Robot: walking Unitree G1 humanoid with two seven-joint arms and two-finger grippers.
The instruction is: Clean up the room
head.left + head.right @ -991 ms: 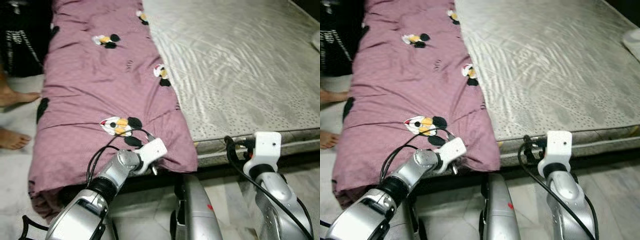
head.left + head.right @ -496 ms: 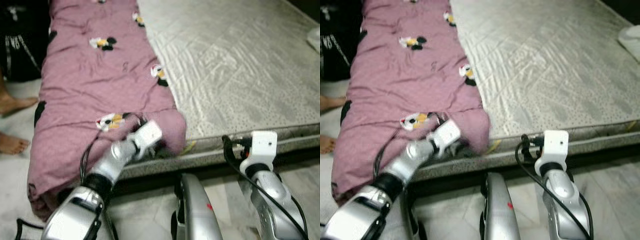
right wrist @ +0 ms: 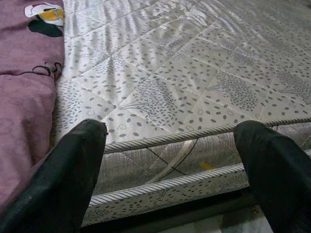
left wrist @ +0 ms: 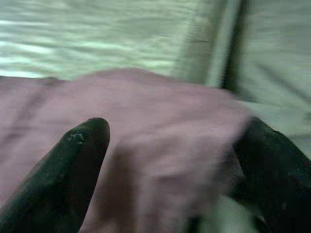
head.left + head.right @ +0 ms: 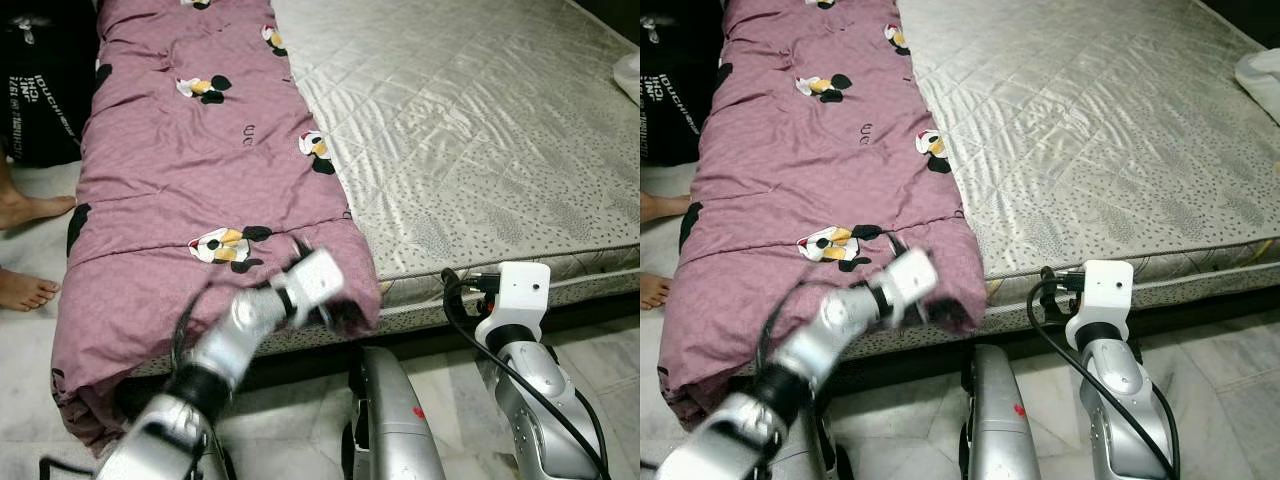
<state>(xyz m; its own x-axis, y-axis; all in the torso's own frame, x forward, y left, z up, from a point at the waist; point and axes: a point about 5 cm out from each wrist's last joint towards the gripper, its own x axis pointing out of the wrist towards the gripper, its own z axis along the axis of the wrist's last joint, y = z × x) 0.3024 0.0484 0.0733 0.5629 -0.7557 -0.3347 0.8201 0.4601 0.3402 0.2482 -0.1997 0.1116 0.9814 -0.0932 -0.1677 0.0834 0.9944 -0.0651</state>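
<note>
- Fingers (image 4: 77, 160) of the left gripper (image 4: 170, 170) are spread around the near corner of one pink blanket (image 5: 190, 160).
- Right gripper (image 3: 170, 165) hangs agape, empty, before the mattress (image 5: 480, 120).
- Two bare feet (image 5: 30, 210) stand beside the bed.

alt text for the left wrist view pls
Close up, the left tool has its two black fingers spread around a bunched fold of the pink blanket. Behind it lie the pale quilted mattress and its piped edge, all somewhat blurred.
</note>
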